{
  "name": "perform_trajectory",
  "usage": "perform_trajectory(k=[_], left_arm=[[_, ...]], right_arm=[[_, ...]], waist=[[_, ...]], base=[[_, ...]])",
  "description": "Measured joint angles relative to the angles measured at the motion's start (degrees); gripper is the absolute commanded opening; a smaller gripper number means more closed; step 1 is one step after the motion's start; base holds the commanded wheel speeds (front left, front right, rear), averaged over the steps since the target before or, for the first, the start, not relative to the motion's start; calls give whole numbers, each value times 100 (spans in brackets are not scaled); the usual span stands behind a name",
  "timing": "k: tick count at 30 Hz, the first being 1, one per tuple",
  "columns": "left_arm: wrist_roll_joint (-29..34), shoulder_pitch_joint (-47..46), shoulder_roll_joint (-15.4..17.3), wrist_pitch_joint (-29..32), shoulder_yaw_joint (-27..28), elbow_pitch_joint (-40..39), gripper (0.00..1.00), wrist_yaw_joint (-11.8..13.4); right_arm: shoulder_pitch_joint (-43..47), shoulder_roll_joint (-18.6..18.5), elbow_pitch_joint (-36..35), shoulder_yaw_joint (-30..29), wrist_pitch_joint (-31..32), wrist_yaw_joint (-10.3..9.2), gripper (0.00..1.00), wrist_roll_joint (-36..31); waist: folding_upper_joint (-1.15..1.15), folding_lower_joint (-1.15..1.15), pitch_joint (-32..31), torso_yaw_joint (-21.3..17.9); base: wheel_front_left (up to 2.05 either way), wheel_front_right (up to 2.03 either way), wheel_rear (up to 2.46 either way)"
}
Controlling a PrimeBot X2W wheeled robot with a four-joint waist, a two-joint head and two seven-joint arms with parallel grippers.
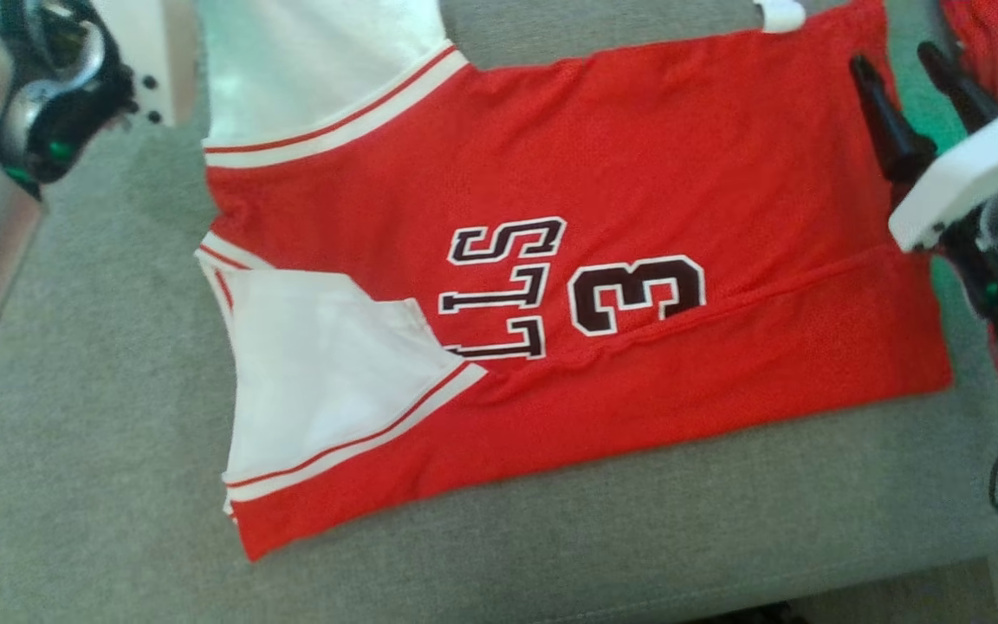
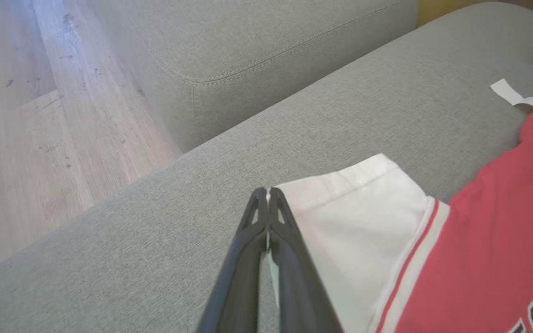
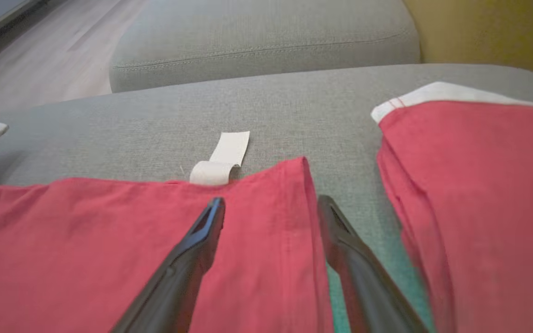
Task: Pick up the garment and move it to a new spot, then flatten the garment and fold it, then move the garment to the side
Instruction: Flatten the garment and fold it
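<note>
1. Head view: the red jersey (image 1: 638,173) with the 3 on it lies spread on the grey couch (image 1: 74,433). The right gripper (image 1: 893,56) sits at the jersey's hem edge, fingers spread wide with nothing in them.
2. Left wrist view: the left gripper (image 2: 266,194) is pinched tight on the edge of a white sleeve (image 2: 363,217), and a sliver of white cloth shows between the two fingers. The rest of the sleeve and the red body spread out on the view's right of the fingers. On the other side there's bare couch, then wood floor (image 2: 26,138).
3. Right wrist view: the fingers straddle the jersey's hem, one over red cloth and the other over bare couch just past the edge. Can't tell if they touch the fabric. A white tag (image 3: 222,159) pokes out just beyond the fingertips. Another red garment (image 3: 479,185) lies past the outer finger, apart from the jersey.
</note>
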Motion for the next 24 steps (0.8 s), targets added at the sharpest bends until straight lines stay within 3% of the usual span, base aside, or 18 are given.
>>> perform_trajectory(k=[10,24], left_arm=[[0,-1,-169,-244,-242,-189,0,-45],[-59,-21,-216,-376,-441,-201,0,-74]], right_arm=[[-701,-24,922,236,21,0,100,-98],[-1195,-115,1645,639,-324,0,100,56]], waist=[[0,0,53,276],[0,0,33,379]], base=[[0,0,0],[0,0,0]])
